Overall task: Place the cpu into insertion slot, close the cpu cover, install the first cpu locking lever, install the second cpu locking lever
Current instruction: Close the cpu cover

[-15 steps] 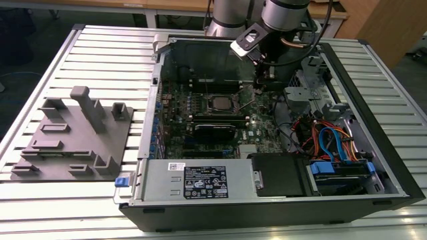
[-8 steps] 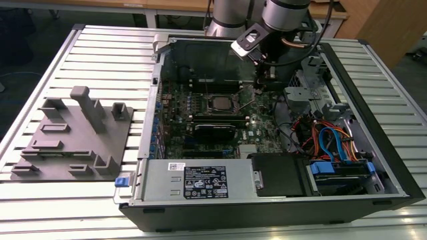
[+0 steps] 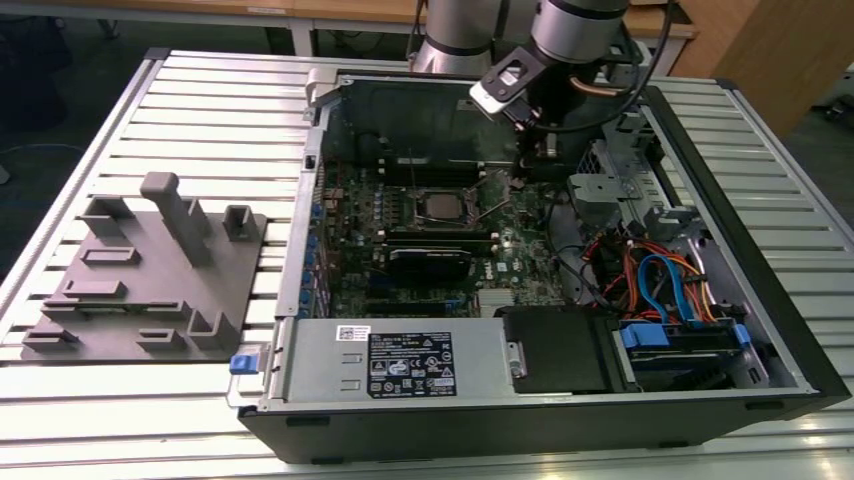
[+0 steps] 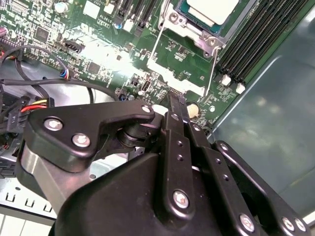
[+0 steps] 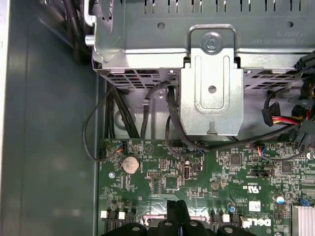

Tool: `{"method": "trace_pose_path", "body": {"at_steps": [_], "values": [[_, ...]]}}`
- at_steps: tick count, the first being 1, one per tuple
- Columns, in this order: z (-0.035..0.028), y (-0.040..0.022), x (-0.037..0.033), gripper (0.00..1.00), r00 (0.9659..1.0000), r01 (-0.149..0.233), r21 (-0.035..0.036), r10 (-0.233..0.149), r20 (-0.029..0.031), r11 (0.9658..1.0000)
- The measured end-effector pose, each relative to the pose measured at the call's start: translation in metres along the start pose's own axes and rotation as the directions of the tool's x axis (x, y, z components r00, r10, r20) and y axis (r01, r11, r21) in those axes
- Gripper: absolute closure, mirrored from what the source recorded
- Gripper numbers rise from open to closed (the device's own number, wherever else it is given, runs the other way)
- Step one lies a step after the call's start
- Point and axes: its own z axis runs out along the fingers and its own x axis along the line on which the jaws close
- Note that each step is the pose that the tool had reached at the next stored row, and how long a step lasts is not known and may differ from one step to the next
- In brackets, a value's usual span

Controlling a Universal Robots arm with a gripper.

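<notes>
The cpu (image 3: 438, 205) lies flat in the insertion slot (image 3: 415, 214) in the middle of the motherboard, its silver top (image 4: 212, 8) showing. The silver cpu cover (image 4: 193, 25) stands open beside the chip. Two thin wire levers (image 4: 153, 49) stick out from the socket over the green board, towards the gripper. My gripper (image 3: 531, 160) hangs above the board, on the exterior view's right of the socket and apart from it. Its black fingers (image 4: 173, 105) are pressed together with nothing between them, and the gripper (image 5: 177, 206) points at bare board.
Black memory modules (image 4: 251, 44) run beside the socket. A metal drive cage (image 5: 211, 93) with cables stands past the board's edge, near a coin battery (image 5: 130, 163). The case wall (image 5: 49, 123) is close by. A grey fixture plate (image 3: 147, 270) sits on the slatted table outside the case.
</notes>
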Motion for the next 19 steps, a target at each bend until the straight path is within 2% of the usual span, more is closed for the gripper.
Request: {"method": "trace_pose_path", "body": {"at_steps": [10,19], "values": [[0.0038,0.0045,0.0000,0.90,1.0000,0.000,0.0005,0.000,0.0039,1.0000],[0.0128,0.0055,-0.0002,0.90,1.0000,0.000,0.0004,0.000,0.0081,1.0000]]}}
